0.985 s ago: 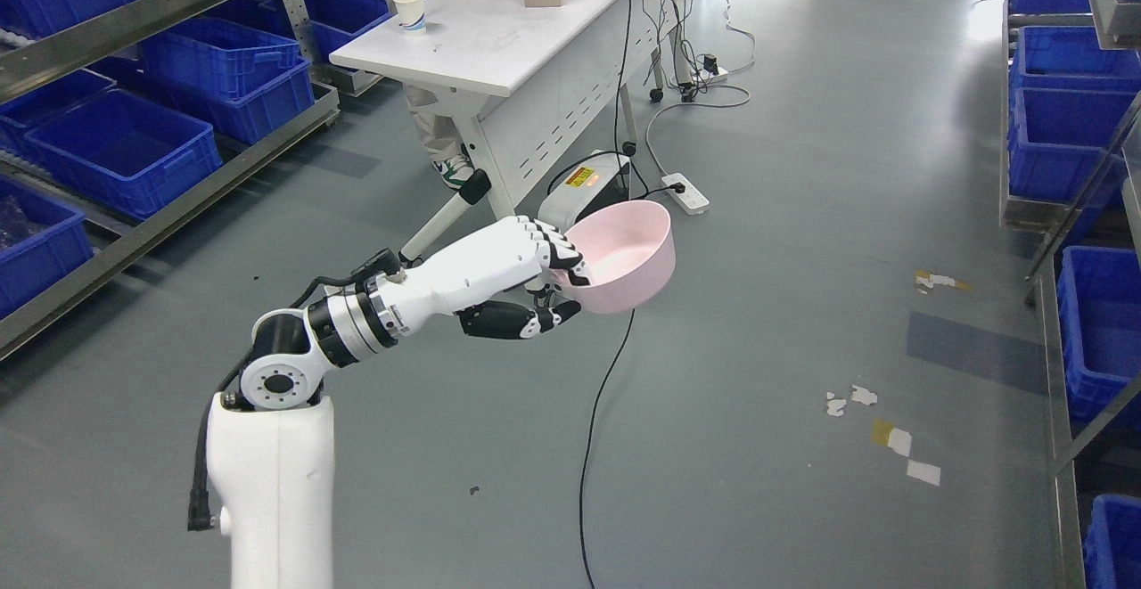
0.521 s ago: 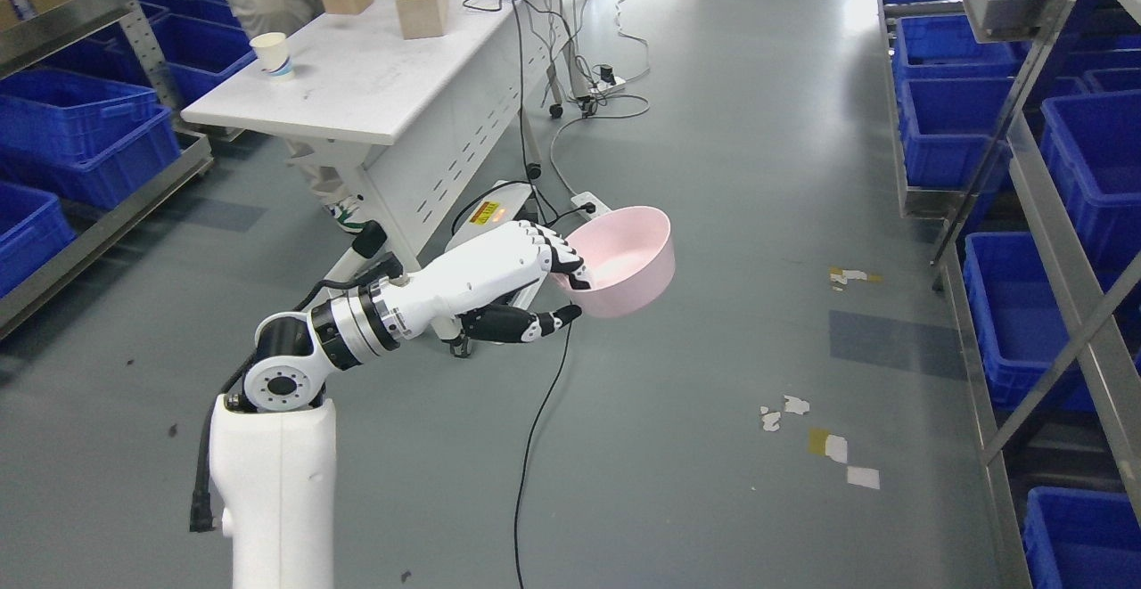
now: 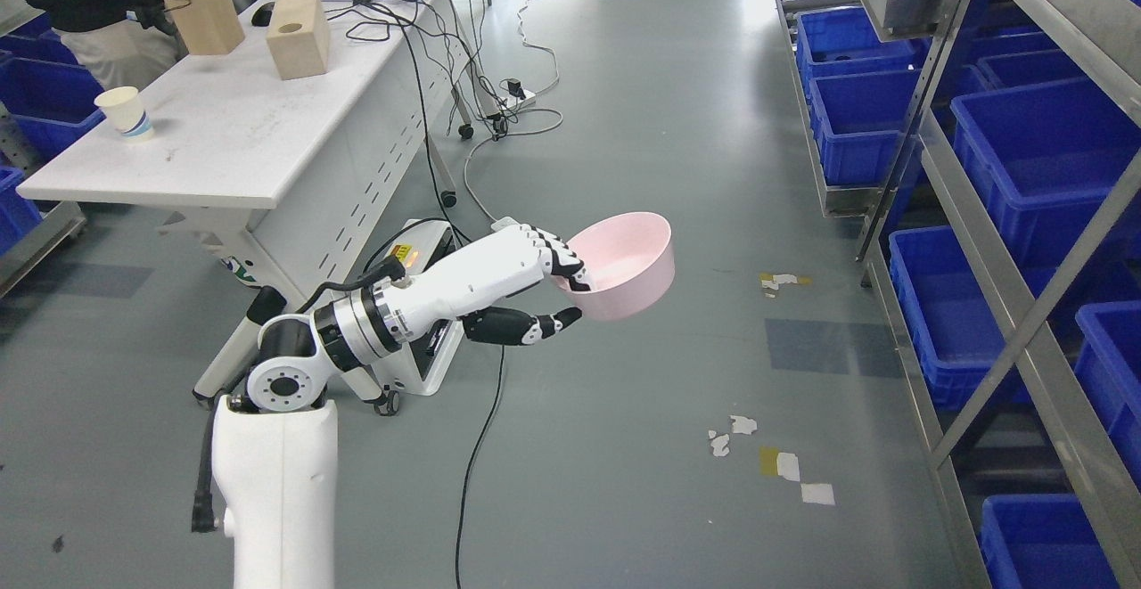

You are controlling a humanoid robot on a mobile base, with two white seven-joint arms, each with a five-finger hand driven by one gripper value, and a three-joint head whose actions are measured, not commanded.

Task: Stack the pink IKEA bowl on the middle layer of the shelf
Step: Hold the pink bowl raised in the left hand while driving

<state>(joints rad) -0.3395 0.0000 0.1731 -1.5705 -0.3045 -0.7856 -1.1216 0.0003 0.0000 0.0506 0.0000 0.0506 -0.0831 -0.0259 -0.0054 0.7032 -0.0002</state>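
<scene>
Gripping the near rim of the pink bowl [image 3: 624, 264] with the left hand [image 3: 526, 273]: fingers [image 3: 557, 255] hooked over the lip, thumb beneath, bowl held upright in the air above the floor. Likely light, stiff, smooth plastic, so prone to slipping or tipping from a one-sided rim pinch. Well apart from the shelf [image 3: 1025, 241] at right.
</scene>
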